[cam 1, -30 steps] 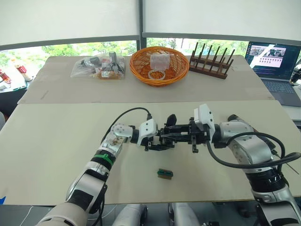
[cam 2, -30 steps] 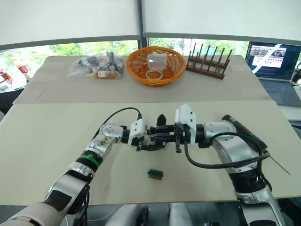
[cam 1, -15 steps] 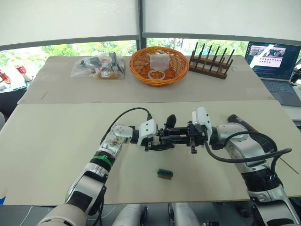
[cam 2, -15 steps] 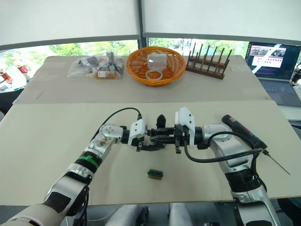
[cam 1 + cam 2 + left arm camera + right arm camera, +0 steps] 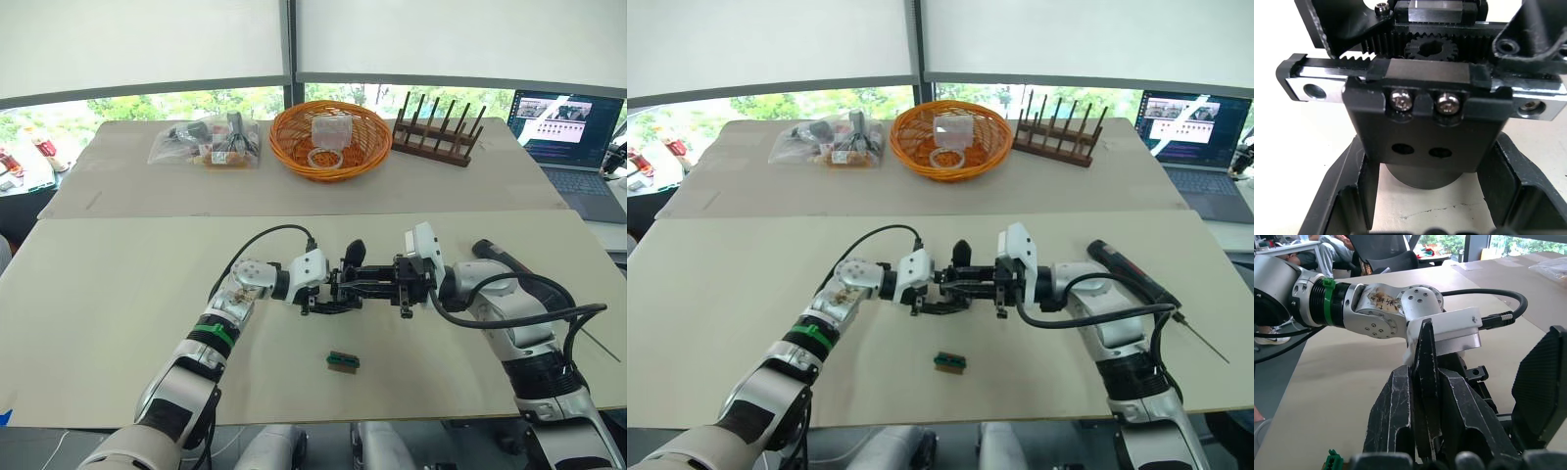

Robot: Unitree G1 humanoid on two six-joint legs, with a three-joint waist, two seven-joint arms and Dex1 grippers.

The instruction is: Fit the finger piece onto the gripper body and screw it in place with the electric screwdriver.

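Support is the likely aim: just beyond the small green-and-brown block (image 5: 343,360), the left gripper (image 5: 328,289) clenches the round-based black mechanical gripper body (image 5: 358,279) steady. The right gripper (image 5: 392,284) meets it, and its hold cannot be told. Farther right of the block, the long black pen-shaped electric screwdriver (image 5: 1127,272) lies unused.

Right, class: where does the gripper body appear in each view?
Left eye view: gripper body mid-table, just beyond the green block.
Right eye view: the same spot.
Left wrist view: close up, two screws facing the camera.
Right wrist view: close up, pointed finger upright.
Shared landmark: green block.
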